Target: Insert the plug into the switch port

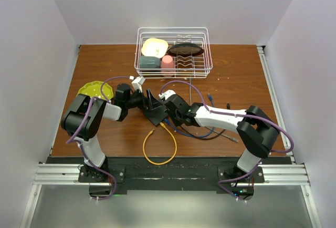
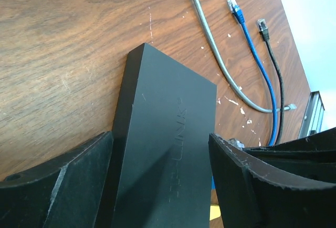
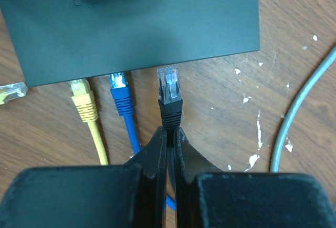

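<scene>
Both arms fold inward at the middle of the brown wooden bench (image 1: 236,70). Left tool (image 2: 160,152) clamps one flat dark grey rectangular box (image 3: 131,23). Right tool (image 3: 170,136), pinched shut, holds one black-booted clear plug (image 3: 169,86) just short of the box's edge, beside one yellow plug (image 3: 81,94) and one blue plug (image 3: 119,89).

The switch (image 3: 131,23) runs off the right wrist view at 12 o'clock. Its port edge is tucked under the top face, so no socket shows, and how deep the yellow plug (image 3: 81,99) and blue plug (image 3: 119,89) sit cannot be told. Behind the black plug (image 3: 169,89) its cable vanishes between the fingers of the right gripper (image 3: 170,136). At 9 o'clock a clear plug (image 3: 10,91) is cut by the frame. The left wrist view cuts the switch's near end at 6 o'clock.
</scene>
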### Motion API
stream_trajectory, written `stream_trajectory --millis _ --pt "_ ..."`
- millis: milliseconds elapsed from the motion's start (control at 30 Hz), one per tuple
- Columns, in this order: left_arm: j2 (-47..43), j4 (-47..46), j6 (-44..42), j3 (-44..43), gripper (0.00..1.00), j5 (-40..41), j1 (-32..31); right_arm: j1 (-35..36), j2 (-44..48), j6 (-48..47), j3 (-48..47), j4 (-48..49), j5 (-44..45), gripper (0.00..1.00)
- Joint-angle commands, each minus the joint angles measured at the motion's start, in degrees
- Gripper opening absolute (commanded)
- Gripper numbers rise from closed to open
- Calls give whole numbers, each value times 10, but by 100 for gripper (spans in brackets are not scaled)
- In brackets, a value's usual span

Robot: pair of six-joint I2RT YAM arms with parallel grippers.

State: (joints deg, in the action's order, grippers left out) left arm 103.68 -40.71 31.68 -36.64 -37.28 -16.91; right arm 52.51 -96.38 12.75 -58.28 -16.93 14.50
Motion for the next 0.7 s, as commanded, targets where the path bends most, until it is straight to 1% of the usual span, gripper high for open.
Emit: stream_trajectory --millis 0,100,267,433,667 --pt "-5 6 -24 -15 78 -3 -1 4 4 -4 -10 -19 33 0" --pt "-14 8 -26 -12 79 6 -1 4 5 -6 -7 -27 41 0" --pt "-12 -12 -21 -8 80 -13 -1 4 -1 -17 -3 -34 55 0" --pt "-12 -30 -17 -2 79 -19 -1 9 -13 -25 -8 -32 47 0" --pt "-15 -27 -18 -1 79 -20 -1 20 -36 -34 -20 -40 43 0"
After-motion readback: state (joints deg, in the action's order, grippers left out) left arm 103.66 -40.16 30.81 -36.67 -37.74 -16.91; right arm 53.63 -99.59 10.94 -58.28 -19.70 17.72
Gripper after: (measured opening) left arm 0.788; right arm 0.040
